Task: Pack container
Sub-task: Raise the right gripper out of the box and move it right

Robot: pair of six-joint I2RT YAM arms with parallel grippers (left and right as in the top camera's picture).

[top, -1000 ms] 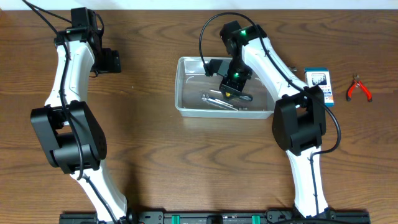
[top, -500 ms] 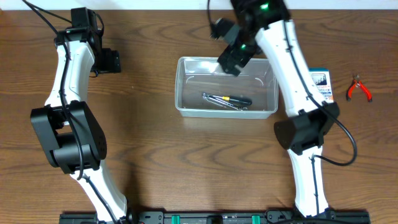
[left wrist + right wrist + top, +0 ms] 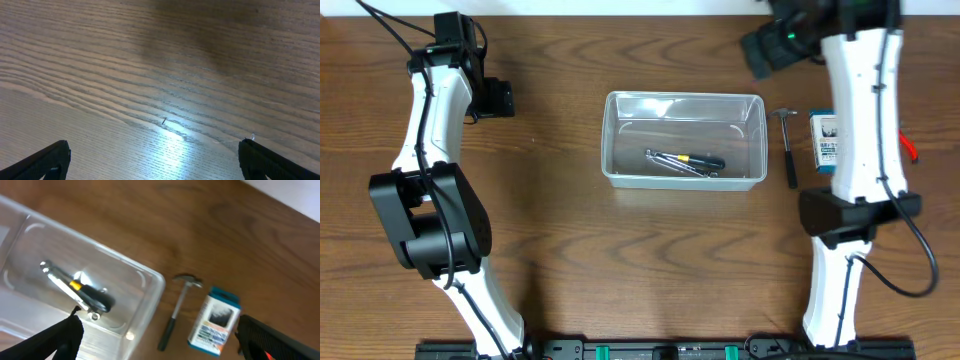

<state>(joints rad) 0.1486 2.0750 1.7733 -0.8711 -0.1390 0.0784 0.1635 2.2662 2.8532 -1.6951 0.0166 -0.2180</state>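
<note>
The clear plastic container (image 3: 620,140) sits mid-table and holds a black-and-yellow screwdriver with metal tools (image 3: 685,161); it also shows in the right wrist view (image 3: 150,287), with the tools (image 3: 80,290) inside. A small hammer (image 3: 789,150) lies right of it, also in the right wrist view (image 3: 175,312). A blue-and-white box (image 3: 825,141) lies beside the hammer, also in the right wrist view (image 3: 215,322). My right gripper (image 3: 160,340) is open and empty, high above the hammer. My left gripper (image 3: 152,160) is open and empty over bare wood at the far left.
Red-handled pliers (image 3: 908,148) peek out right of the right arm. The right arm's links (image 3: 855,120) cross over the box area. The left arm (image 3: 435,110) stands along the left side.
My right gripper has risen out of the container and swung to the back right, leaving the tools inside. The hammer is now uncovered. The left arm has not moved.
</note>
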